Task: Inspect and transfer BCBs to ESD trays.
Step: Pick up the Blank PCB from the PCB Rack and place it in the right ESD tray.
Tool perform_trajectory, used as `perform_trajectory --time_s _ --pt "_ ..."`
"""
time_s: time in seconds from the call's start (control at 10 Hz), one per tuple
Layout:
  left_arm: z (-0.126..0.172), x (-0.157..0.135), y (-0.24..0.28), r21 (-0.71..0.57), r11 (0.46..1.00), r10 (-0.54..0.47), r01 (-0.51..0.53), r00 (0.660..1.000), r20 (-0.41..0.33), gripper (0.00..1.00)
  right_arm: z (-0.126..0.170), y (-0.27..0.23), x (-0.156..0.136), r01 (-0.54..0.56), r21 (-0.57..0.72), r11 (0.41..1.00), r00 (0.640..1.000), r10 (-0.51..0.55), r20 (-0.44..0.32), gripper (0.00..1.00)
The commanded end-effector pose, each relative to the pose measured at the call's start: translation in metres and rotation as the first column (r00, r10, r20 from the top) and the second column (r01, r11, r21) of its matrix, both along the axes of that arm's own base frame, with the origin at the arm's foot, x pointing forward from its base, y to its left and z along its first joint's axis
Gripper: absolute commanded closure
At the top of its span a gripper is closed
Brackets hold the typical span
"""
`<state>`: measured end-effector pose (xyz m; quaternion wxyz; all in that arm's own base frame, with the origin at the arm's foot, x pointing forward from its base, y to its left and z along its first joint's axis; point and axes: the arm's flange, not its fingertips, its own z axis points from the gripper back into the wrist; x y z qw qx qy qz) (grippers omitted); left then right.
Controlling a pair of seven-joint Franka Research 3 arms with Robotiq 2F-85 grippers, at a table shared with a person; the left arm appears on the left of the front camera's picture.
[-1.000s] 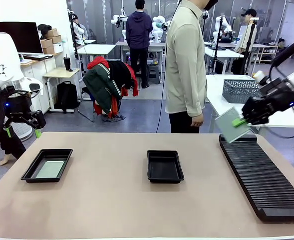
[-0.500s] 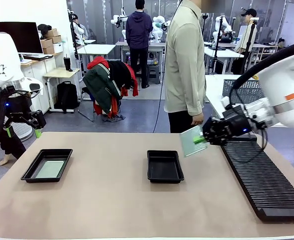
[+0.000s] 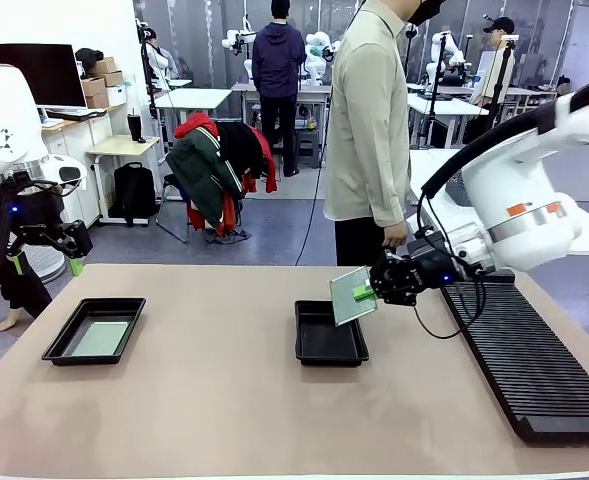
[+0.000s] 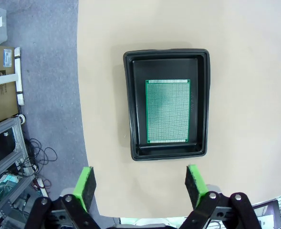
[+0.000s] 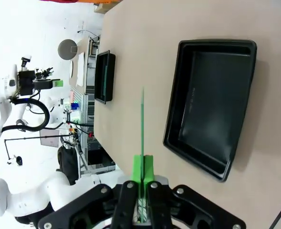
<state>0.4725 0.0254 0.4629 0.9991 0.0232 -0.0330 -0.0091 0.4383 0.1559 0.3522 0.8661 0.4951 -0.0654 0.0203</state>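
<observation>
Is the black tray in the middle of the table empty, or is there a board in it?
Empty. The middle tray shows a bare black floor; the board hangs tilted over its right edge, held by the right gripper.

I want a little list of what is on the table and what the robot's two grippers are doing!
left gripper: open, holding nothing, high over the left tray
left tray: one green board lying flat inside
right gripper: shut on a second board, held tilted in the air
middle tray: nothing in it, just under the held board
slotted black rack: on the table's right side
person: standing at the far side
</observation>
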Motion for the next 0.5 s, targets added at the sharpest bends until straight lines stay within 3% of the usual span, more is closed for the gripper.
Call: perform_trajectory --time_s 0.0,0.4 --pt "-0.001 -0.001 0.001 0.0 1.0 0.003 -0.003 1.0 0.005 0.0 -0.023 0.016 0.018 -0.002 0.027 1.0 1.0 0.002 0.006 0.98" --pt "-0.001 -0.001 0.001 0.0 1.0 0.003 -0.003 1.0 0.005 0.0 -0.054 0.033 0.031 -0.011 0.013 1.0 1.0 0.011 -0.021 0.98"
